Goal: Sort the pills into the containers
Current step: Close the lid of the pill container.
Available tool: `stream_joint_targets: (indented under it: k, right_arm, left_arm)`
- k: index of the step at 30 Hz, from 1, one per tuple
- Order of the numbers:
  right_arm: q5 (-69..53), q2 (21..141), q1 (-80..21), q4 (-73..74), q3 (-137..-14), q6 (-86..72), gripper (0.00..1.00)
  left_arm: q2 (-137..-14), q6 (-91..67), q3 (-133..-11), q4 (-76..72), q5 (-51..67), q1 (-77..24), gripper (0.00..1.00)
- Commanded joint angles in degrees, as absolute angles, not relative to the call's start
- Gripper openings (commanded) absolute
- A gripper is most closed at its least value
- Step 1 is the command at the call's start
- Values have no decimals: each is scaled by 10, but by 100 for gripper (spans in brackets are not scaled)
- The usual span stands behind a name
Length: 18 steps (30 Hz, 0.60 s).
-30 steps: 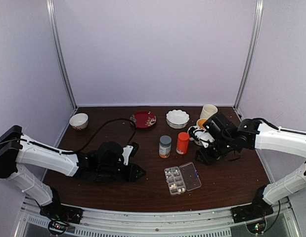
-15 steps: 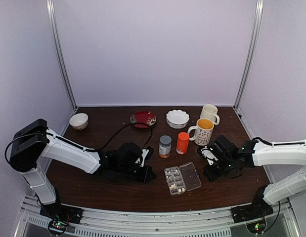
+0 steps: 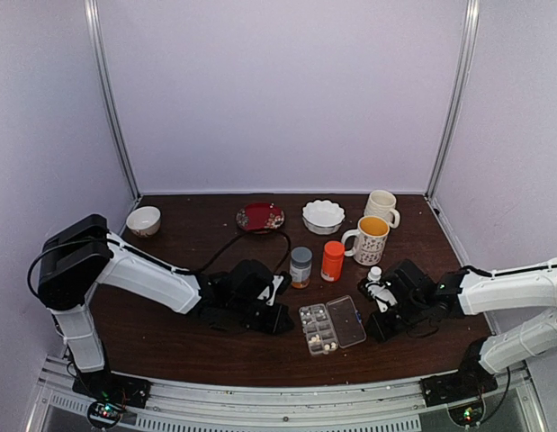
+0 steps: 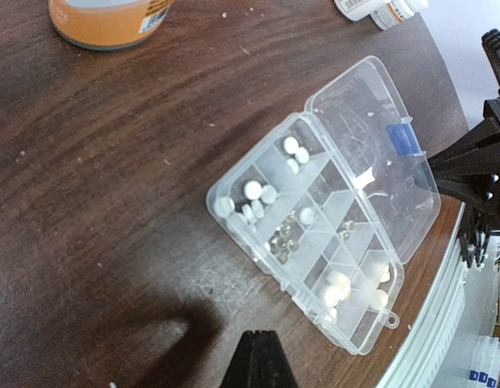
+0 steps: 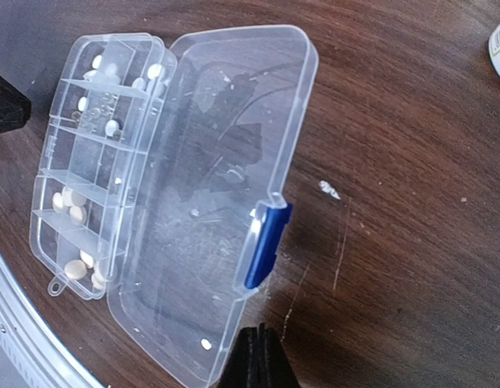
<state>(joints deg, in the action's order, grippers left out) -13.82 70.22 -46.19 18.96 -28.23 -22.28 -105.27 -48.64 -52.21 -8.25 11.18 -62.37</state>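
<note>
1. As I judge it, the sorting is mostly done. The pills (image 4: 251,194) lie in groups inside the pill box (image 4: 326,186), and I see no heap of loose ones on the counter (image 4: 112,162).
2. The box lies flat near the front edge of the counter, between the two arms. Its lid (image 5: 217,162) is folded fully open and lies flat beside it.
3. Contents of the compartments (image 5: 92,162), as the left wrist view shows them:
   - One end compartment holds about three round white pills.
   - Its neighbour holds several more.
   - One compartment holds a single pill.
   - A middle compartment holds small glassy bits (I cannot tell what they are).
   - Two compartments at the other end hold bigger pale-yellow pills.
   - At least two compartments look empty.
4. One pale bit (image 5: 205,344) lies on the open lid, perhaps a stray pill.
5. The left claw (image 4: 259,356) is pressed together and pinches nothing; it hangs low just beside the box.
6. The right claw (image 5: 258,356) is also pressed together and empty, at the lid side.
7. What is probably left is to move the stray bit and close the lid. I cannot tell whether the grey-capped bottle (image 3: 300,266) or the orange bottle (image 3: 332,261) contains more pills.
</note>
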Motion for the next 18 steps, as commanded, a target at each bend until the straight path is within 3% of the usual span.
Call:
stream_joint_targets:
  k: [1,18]
  right_arm:
    - [-174,701,-459,143,-275,-235,0]
    - [-264,685,-459,102,-282,-249,0]
  left_arm:
    - [-1074,-489,-548,-81,136,-626,0]
    - [-1104,-486,-570,-84,163,-626,0]
